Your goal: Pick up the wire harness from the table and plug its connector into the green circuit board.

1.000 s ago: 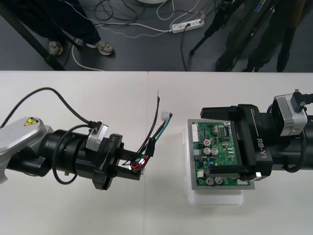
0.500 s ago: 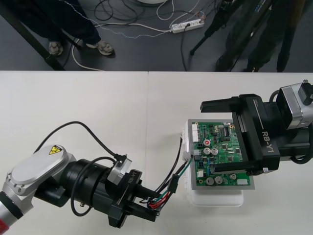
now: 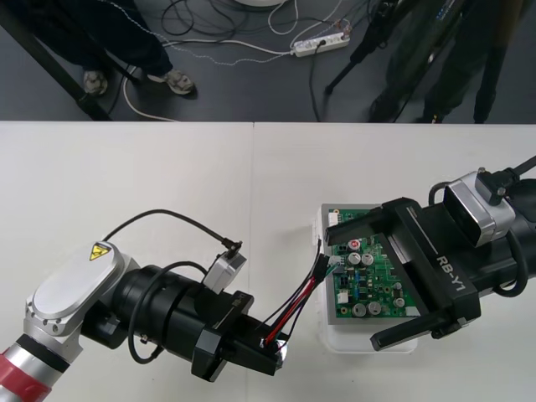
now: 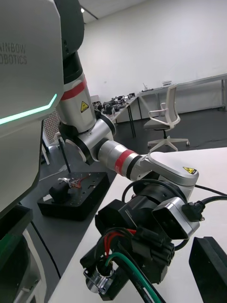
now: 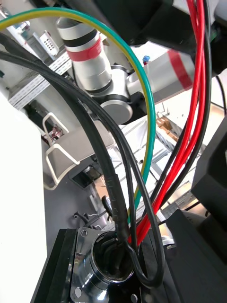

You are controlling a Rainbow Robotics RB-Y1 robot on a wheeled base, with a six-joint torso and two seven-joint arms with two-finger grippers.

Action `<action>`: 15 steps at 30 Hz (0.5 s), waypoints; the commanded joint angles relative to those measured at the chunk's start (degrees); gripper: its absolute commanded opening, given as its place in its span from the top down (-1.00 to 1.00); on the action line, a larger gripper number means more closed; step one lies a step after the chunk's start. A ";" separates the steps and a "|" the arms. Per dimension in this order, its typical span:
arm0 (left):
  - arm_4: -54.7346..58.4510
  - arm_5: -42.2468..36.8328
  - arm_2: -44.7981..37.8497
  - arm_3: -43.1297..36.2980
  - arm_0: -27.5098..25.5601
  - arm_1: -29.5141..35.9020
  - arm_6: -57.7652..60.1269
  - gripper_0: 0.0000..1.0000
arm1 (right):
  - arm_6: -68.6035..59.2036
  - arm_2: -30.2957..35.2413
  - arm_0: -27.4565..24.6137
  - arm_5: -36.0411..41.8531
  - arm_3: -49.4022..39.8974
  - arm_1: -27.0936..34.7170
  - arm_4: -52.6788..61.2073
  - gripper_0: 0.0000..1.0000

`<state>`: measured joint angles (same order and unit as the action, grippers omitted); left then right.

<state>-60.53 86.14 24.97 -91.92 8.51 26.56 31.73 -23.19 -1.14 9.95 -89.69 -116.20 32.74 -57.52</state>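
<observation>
Clamping the one harness [image 3: 297, 300] at lower centre, left gripper [image 3: 272, 350] faces the one green board [image 3: 368, 255]; right gripper [image 3: 353, 288] spread apart astride it

The left arm [image 3: 71, 297] is silver with a yellow warning sticker [image 3: 100, 251] and a red ring [image 3: 29, 375], then black and round, with a black cable [image 3: 167, 216] looping to what seems a small camera [image 3: 224, 270]; the black right gripper [image 3: 353, 287] carries white "RB-Y1" letters [image 3: 446, 274].
</observation>
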 commanded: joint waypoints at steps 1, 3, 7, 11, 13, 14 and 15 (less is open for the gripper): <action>-0.12 3.86 -1.15 -1.69 -1.30 -2.31 2.81 1.00 | 6.14 -0.62 2.70 -0.31 -0.87 1.36 -2.51 -1.00; -0.03 3.86 -1.15 -1.69 -1.30 -2.75 4.30 1.00 | 6.23 -0.62 3.14 -0.31 -0.87 1.27 -2.59 -1.00; -0.03 3.86 -0.88 -1.69 -1.30 -2.92 5.18 1.00 | 6.50 -0.71 4.29 -0.31 -0.87 1.27 -2.59 -1.00; 0.24 3.86 0.17 -1.69 -1.30 -3.27 5.53 1.00 | 6.85 -3.08 6.39 -0.31 -0.61 1.27 -2.68 -1.00; 0.32 3.86 0.70 -1.69 -1.30 -3.62 5.71 1.00 | 6.93 -3.52 7.27 -0.31 -0.17 1.27 -2.68 -1.00; 0.50 3.86 1.23 -1.69 -1.30 -3.89 5.80 1.00 | 7.11 -3.78 7.89 -0.31 0.27 1.27 -2.77 -1.00; 0.85 3.86 1.67 -1.69 -1.30 -4.15 5.97 1.00 | 7.29 -3.96 8.42 -0.31 0.80 1.27 -2.77 -1.00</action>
<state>-60.54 87.18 25.01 -91.92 8.50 24.35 33.80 -17.50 -3.19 14.90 -89.69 -115.97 32.77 -60.06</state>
